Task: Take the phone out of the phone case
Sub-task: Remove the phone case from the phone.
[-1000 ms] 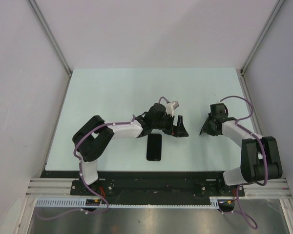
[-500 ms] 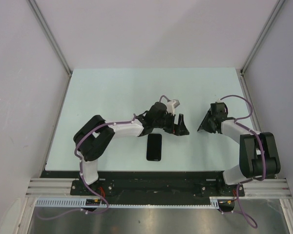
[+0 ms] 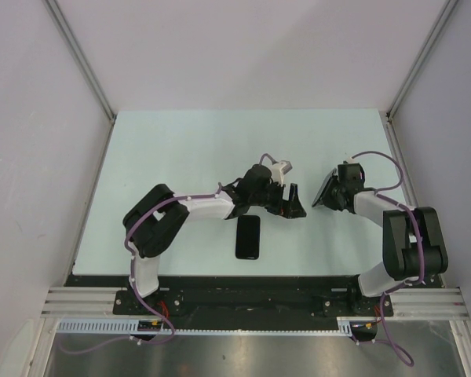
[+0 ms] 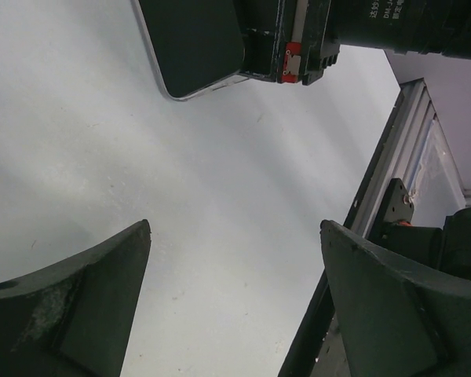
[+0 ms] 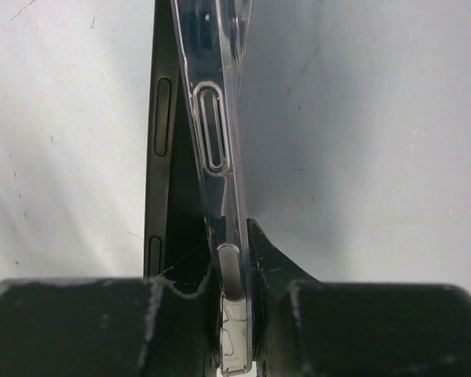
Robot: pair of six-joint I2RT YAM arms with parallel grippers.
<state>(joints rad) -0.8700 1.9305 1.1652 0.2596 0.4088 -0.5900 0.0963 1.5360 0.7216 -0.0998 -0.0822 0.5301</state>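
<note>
A black phone [image 3: 248, 236] lies flat on the table near the front edge, apart from both grippers. My right gripper [image 3: 327, 196] [image 5: 229, 243] is shut on the clear phone case [image 5: 212, 118], which it holds on edge, so that it shows as a thin dark sliver [image 3: 321, 194] from above. A dark slab with side-button shapes [image 5: 162, 157] lies against the case's left side; I cannot tell what it is. My left gripper [image 3: 292, 203] [image 4: 235, 228] is open and empty over bare table, just up and right of the phone. The left wrist view shows the held piece's dark face and pale rim [image 4: 192, 39].
The black front rail [image 4: 369, 212] of the table runs well clear of my left gripper. Grey walls close in the table [image 3: 180, 149] on the left, back and right. The two arms' elbows rest near the front corners.
My right gripper has shifted a little back and left with the case, toward the left gripper. The left wrist has crept slightly right. The phone on the table has not moved.
</note>
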